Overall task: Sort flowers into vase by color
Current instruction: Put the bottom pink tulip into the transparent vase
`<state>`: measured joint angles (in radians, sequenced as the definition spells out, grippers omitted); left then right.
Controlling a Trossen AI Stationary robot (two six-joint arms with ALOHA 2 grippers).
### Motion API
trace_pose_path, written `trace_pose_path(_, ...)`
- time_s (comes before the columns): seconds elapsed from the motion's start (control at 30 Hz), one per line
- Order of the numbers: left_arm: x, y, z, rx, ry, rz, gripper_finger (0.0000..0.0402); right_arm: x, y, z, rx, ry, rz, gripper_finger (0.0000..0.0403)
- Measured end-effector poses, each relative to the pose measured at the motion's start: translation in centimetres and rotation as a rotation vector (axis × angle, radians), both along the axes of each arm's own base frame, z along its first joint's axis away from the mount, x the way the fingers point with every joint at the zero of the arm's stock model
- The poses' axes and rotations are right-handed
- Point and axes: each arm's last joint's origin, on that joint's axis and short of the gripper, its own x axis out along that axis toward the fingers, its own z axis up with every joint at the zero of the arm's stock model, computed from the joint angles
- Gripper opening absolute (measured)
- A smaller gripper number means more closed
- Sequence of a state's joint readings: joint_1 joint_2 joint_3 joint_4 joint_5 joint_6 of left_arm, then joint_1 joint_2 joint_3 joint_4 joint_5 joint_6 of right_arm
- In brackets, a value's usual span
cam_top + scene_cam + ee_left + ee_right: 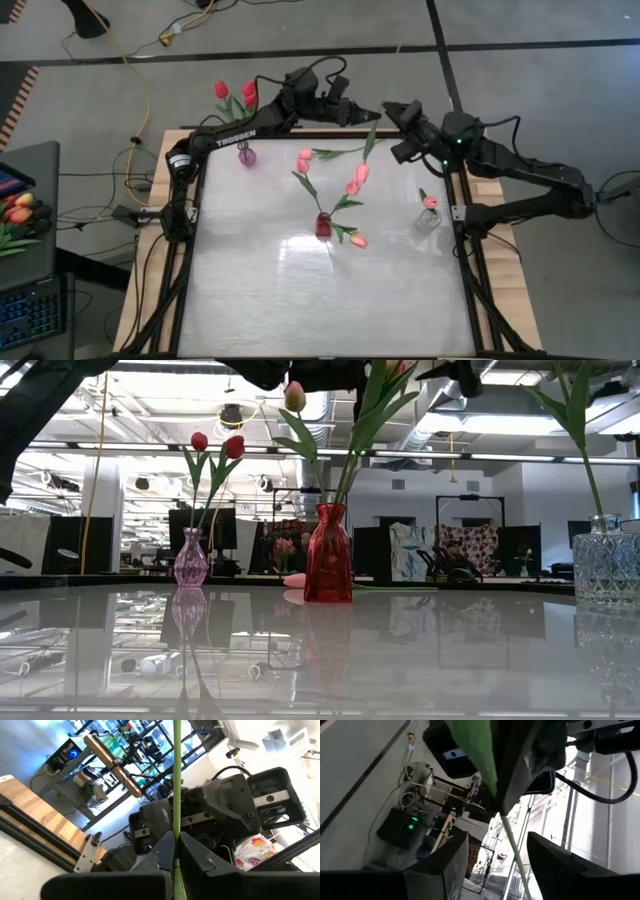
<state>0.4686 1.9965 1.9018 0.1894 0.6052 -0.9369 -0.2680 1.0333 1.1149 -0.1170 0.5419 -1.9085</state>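
Both arms are meeting over the far edge of the bench with one tulip stem between them.

I am watching the left gripper [176, 851] pinching a thin green stem [176, 780] with its jaws pressed together on it, while the right gripper [392, 112] is sitting just beside it, jaws spread with the same stem [512, 847] running between them, touching neither as far as I can tell. That flower [330, 153] is hanging over the bench [300, 300], its pink head [305, 155] pointing down. The red vase [323, 226] (mid-bench) is holding several pink tulips [357, 179], the purple vase [246, 154] near the left arm is holding two red tulips [236, 93], and the clear vase [427, 220] on the right side is holding one pink-orange flower [430, 202].
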Motion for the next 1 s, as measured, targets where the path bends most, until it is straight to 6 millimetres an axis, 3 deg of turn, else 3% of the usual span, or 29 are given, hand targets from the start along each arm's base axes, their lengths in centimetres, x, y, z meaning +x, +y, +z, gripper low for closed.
trace_pose_path(0.43,0.3,-0.6,-0.2,-0.008,0.02,-0.024,0.0002,0.7,-0.1,0.0,-0.057,0.022,0.029,0.0215)
trace_pose_path(1.0,0.2,-0.5,-0.2,-0.01,0.022,-0.03,0.0002,1.9,-0.5,-0.9,-0.051,0.074,0.027,0.0074)
